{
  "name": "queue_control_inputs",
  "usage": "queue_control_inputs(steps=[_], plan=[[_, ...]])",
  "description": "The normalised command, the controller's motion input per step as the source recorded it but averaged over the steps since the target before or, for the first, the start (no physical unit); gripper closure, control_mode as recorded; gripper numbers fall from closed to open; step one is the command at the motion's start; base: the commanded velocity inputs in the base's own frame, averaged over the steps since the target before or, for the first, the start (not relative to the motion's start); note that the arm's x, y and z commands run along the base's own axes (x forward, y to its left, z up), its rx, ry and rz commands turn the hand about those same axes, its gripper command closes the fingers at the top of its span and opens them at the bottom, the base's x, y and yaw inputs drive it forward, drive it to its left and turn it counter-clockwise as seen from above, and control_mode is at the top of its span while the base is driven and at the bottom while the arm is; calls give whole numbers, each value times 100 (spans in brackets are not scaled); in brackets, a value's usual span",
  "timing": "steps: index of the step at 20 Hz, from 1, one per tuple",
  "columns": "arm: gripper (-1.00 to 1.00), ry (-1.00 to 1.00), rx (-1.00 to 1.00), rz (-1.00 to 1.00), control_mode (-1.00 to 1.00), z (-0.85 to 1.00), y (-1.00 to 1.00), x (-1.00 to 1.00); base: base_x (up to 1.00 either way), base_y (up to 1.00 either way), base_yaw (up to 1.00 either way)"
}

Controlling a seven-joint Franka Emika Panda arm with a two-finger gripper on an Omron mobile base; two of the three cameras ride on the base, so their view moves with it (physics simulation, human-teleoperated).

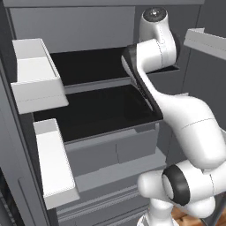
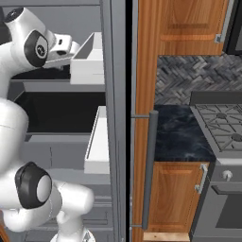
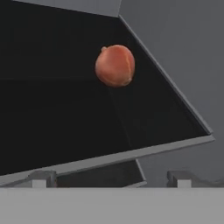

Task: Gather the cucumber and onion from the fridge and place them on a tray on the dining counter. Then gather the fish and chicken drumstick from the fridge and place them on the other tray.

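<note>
**Arm reaching into the open fridge; onion ahead of the spread jaws**

The hand view looks onto a black shelf (image 3: 65, 113) inside the fridge (image 3: 175, 52). The onion (image 3: 115, 65) rests on that shelf near the grey inner side wall, towards the back. The gripper (image 3: 111, 177) is released: its two finger tips stand wide apart at the bottom of this view, one at the lower left (image 3: 41, 177) and one at the lower right (image 3: 180, 177), with nothing between them. The onion lies well ahead of the tips, untouched.

The left base view shows the fridge interior from outside: two black shelves (image 1: 97, 110) one above the other, grey drawer fronts below, and white door bins (image 1: 37, 75) on the opened door at left. The white arm (image 1: 185, 119) rises from the lower right and bends in towards the upper shelf area; its links cover the hand and the onion here.

The right base view adds the surroundings: a fridge door edge with a long vertical bar handle (image 2: 150, 165), wooden cupboard doors (image 2: 177, 196), a dark marbled wall counter (image 2: 177, 134) and a stove (image 2: 220, 123) at right.
</note>
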Motion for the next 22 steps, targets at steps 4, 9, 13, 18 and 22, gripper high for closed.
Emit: queue_control_inputs(steps=[4, 9, 13, 18, 22], plan=[[-100, 4, -1, -2, -100, 0, -9, 47, 0, 0, 0], [-100, 3, -3, -1, -100, 0, -12, 45, 0, 0, 0], [-100, 4, -5, 0, -100, 0, -5, 48, 0, 0, 0], [-100, 5, -4, 0, -100, 0, -13, 44, 0, 0, 0], [-100, 7, -3, 0, -100, 0, -10, 42, 0, 0, 0]])
